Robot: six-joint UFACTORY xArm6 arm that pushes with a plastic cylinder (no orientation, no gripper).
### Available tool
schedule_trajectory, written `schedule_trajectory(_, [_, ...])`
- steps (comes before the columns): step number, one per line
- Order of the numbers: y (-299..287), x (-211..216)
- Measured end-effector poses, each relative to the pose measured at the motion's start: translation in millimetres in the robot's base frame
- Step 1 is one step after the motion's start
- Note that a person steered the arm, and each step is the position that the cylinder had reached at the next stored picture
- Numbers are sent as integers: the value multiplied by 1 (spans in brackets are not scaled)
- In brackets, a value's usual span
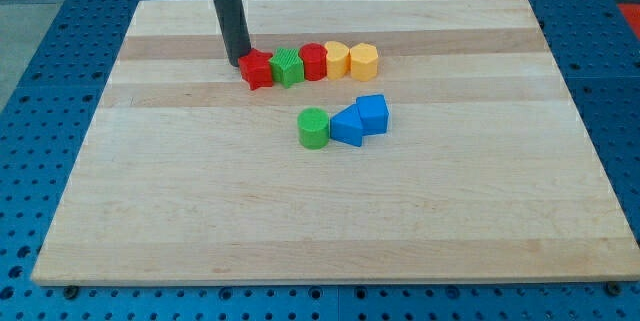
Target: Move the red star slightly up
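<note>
On the pale wooden board (pixel 330 211), toward the view's top, my tip (pixel 243 63) is resting against the upper-left side of the red star-shaped block (pixel 257 70). No gripper is fitted; the dark rod is holding nothing and is only making contact at its end.

The red star is sitting at the left end of a tight row. Touching it on the view's right is the green star-shaped block (pixel 287 66), followed by the red cylinder (pixel 314 61), the yellow rounded block (pixel 337 58) and the yellow hexagonal block (pixel 363 61). Below the row, well apart from it, the green cylinder (pixel 314 127), the blue triangular block (pixel 347 125) and the blue cube-like block (pixel 372 113) are lying together.

Risk assessment: my tip is standing on the upper side, whereas an upward push calls for contact from below. Pushing from here would probably be driving the star downward or rightward into the green star, disturbing the row. Circling round the star closely could also be clipping it.
</note>
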State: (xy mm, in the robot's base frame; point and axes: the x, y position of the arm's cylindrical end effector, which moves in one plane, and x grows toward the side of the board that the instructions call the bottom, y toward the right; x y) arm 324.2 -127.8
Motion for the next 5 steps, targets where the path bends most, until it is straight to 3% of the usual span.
schedule_trajectory(2, [-35,5])
schedule_trajectory(4, [-34,85])
schedule_trajectory(5, [1,97])
